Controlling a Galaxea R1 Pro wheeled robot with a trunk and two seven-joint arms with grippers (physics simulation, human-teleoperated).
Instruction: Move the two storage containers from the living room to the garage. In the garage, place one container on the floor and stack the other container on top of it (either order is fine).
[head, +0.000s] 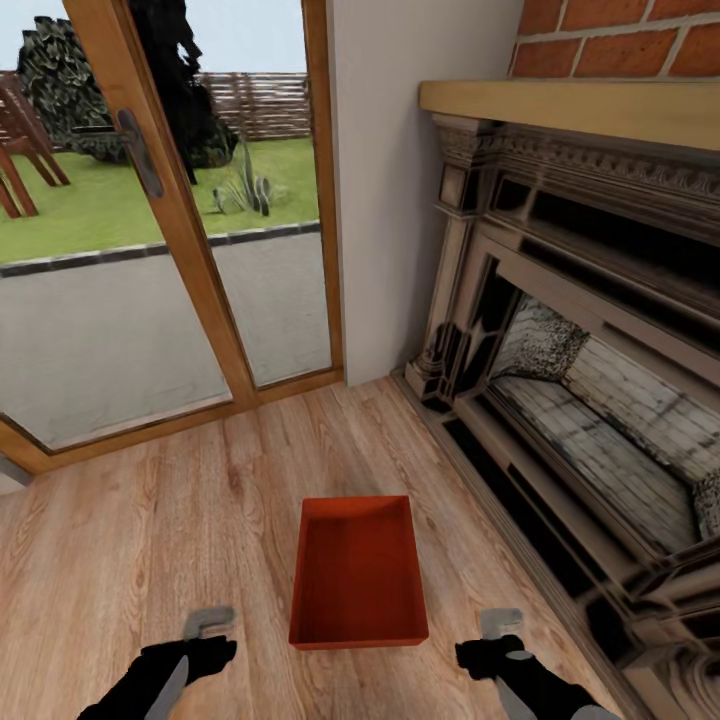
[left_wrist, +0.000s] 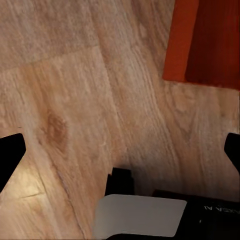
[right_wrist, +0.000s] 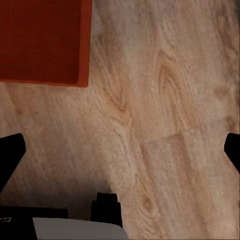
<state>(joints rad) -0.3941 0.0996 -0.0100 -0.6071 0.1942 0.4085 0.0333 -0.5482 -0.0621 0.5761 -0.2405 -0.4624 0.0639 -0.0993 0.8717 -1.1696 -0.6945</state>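
One shallow orange-red lidless rectangular container (head: 358, 572) sits on the light wood-plank floor (head: 150, 540) beside the ornate fireplace (head: 590, 400) — left gripper (head: 208, 622) and right gripper (head: 500, 624) flank it, fingers spread wide, gripping nothing.

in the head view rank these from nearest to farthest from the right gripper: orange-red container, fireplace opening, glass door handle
1. The orange-red container, on the wood floor just to the inner side of the right gripper, between the two arms.
2. The fireplace opening, ahead and to the robot's right.
3. The glass door handle, far ahead on the left.
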